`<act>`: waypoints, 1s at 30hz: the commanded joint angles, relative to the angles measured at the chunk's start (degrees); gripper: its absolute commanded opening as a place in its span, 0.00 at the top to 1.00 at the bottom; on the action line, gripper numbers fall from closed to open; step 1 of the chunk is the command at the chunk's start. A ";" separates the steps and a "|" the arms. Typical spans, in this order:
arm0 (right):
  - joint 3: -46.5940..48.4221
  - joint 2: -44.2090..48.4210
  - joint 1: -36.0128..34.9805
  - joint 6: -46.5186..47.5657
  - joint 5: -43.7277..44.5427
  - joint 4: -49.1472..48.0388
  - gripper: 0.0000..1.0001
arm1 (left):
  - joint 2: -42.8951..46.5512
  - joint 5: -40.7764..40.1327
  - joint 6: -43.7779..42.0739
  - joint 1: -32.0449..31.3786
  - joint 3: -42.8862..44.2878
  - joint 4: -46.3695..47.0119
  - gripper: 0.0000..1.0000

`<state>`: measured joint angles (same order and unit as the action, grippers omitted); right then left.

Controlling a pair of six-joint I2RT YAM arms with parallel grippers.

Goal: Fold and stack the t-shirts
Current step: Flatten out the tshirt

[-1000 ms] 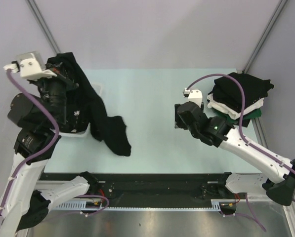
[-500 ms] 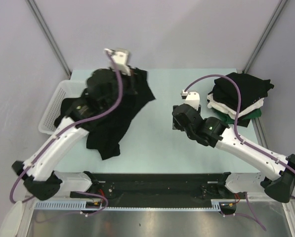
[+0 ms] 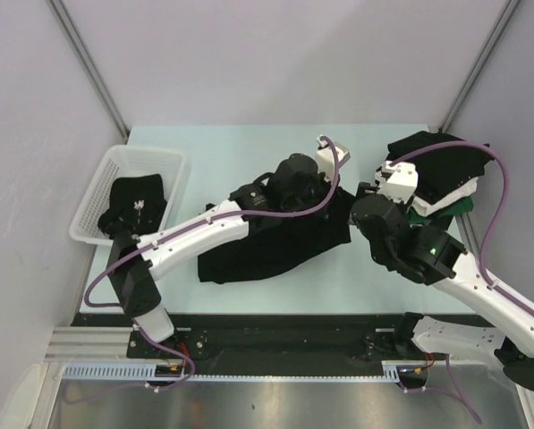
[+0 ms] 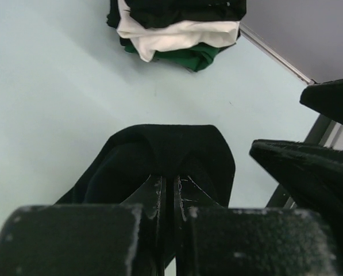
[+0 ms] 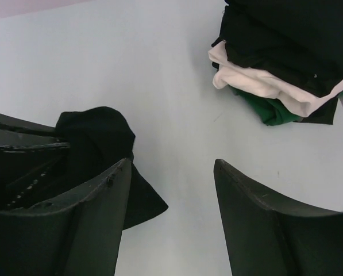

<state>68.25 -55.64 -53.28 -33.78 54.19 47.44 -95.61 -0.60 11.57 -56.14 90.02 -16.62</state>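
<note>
Top external: my left claw point(image 3: 336, 197) pinches the 2 o'clock end of the black t-shirt point(image 3: 267, 246), whose long axis trails over the table point(image 3: 249, 152) toward 8 o'clock; my right claw point(image 3: 371, 204) sits just beside at 3 o'clock, the folded stack point(image 3: 436, 165) beyond at 1 o'clock. Left wrist: jaws pressed together on a hump of black cloth; stack at 12 o'clock. Right wrist: jaws spread wide, holding nothing; the shirt's corner lies at 9 o'clock, so I judge this claw well placed to take it.
</note>
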 commanded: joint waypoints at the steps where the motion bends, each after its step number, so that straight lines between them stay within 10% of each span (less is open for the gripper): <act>1: 0.66 -0.44 -0.07 -0.94 2.85 1.95 0.35 | -1.15 4.38 2.75 -0.72 3.06 6.25 0.99; 10: 0.66 -1.05 -0.07 0.21 2.06 0.72 0.32 | 1.30 -7.53 0.21 -0.99 2.62 0.55 0.64; 19: 0.66 -3.59 0.01 0.03 -1.54 -0.33 0.32 | 9.11 -25.84 0.46 -0.81 -4.22 -10.35 0.60; 30: 0.57 -17.57 0.37 -5.07 -10.25 0.46 0.30 | 23.01 -29.63 15.49 -0.64 -23.03 -16.60 0.58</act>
<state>68.25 -71.61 -53.15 -36.12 46.59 49.01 -76.82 -27.70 19.27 -56.84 70.61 -30.17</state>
